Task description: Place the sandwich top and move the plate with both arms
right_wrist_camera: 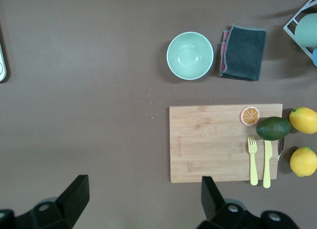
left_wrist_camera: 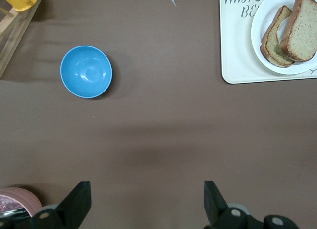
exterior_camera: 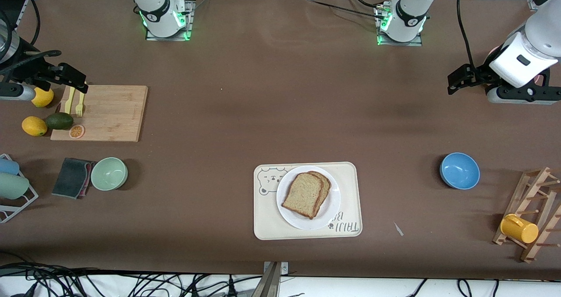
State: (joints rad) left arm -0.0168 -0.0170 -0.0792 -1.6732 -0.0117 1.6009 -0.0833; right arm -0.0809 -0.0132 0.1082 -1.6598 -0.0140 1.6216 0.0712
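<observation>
Sandwich top (exterior_camera: 302, 194): a brown bread slice lying on a second slice, both on the plate.
Plate (exterior_camera: 331, 209): white and round, on the cream bear tray (exterior_camera: 267, 227), low at six o'clock in the front view.
My left gripper (exterior_camera: 456, 83): raised at three o'clock in the front view, over bare table toward my left arm's end; fingers (left_wrist_camera: 77, 204) spread wide, holding nothing.
My right gripper (exterior_camera: 72, 80): raised at nine o'clock in the front view, over the edge of the wooden cutting board (exterior_camera: 109, 113); fingers (right_wrist_camera: 74, 197) spread wide, holding nothing.
Blue bowl (exterior_camera: 459, 170): on the table, nearer the front camera than the spot under my left gripper.
Green bowl (exterior_camera: 109, 173): just beside a dark cloth (exterior_camera: 72, 177).
</observation>
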